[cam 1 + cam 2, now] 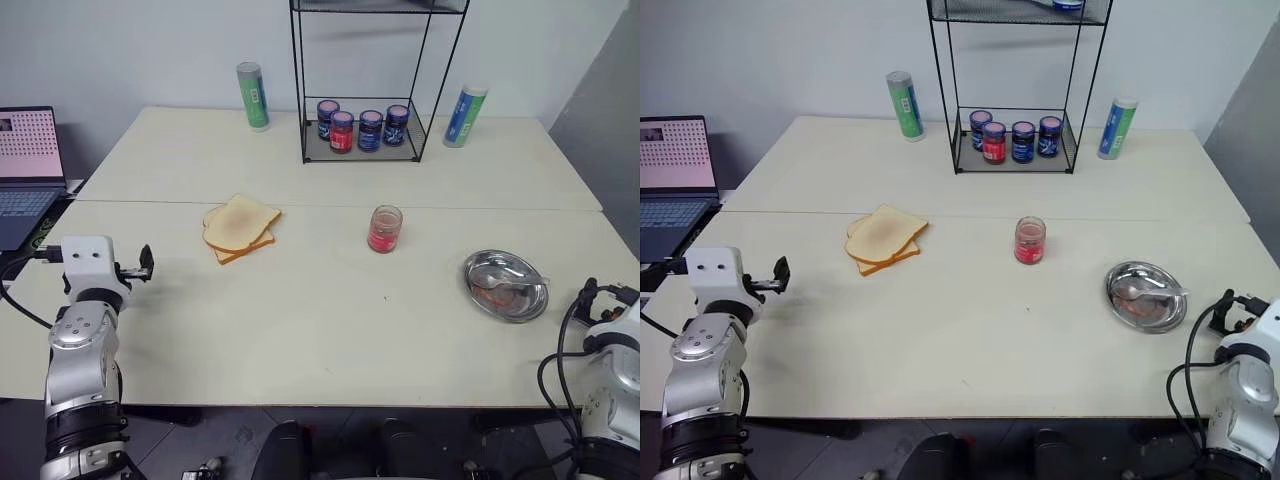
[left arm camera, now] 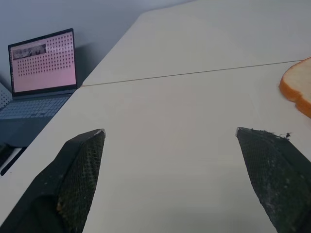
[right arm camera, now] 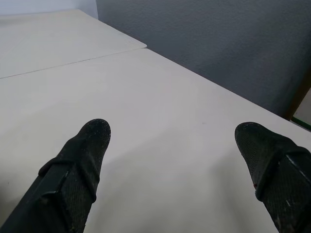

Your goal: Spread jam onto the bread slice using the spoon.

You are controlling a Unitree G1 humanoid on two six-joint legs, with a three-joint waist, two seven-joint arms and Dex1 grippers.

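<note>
Since both the left gripper and right gripper have fingers released and empty, the right should first take the spoon from the steel dish at right of frame, gripping its handle.

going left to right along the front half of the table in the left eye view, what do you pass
left gripper → bread slice on a toasted slice → jam → steel dish holding the spoon → right gripper

1. A lab or office test room set up as a mock kitchen: bare pale wall, plain cream surface.
2. An open laptop sits at the edge.
3. A wire rack holds jars.
</note>
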